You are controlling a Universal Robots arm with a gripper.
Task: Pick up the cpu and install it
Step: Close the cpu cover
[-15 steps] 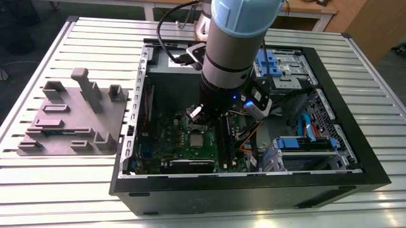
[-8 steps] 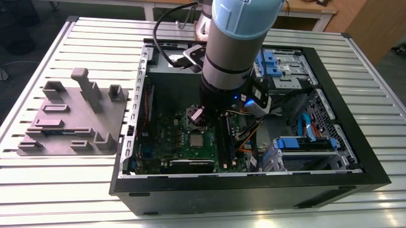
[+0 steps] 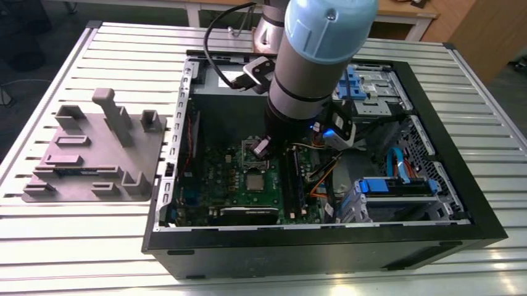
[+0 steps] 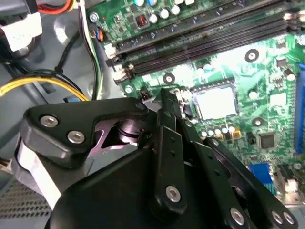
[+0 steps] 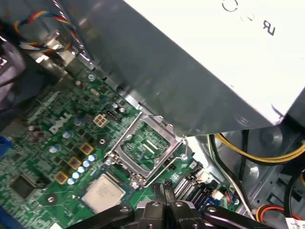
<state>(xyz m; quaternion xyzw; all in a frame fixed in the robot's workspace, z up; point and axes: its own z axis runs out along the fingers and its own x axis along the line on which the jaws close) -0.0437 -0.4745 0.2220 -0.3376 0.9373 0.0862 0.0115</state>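
The gripper (image 5: 164, 198), fingers pinched together holding nothing, hovers just beside the cpu (image 5: 102, 192) already seated in the motherboard (image 5: 57, 143) socket beside its raised load plate (image 5: 143, 148), so a downward drift could plausibly scrape the unclamped chip.

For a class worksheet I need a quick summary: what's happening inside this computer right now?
A single robot arm reaches down into an open black computer case, its end effector hovering low over the green motherboard. The small square silver cpu lies flat on the board, beside a metal socket frame that is flipped open. The end effector is close to the chip but not holding it.
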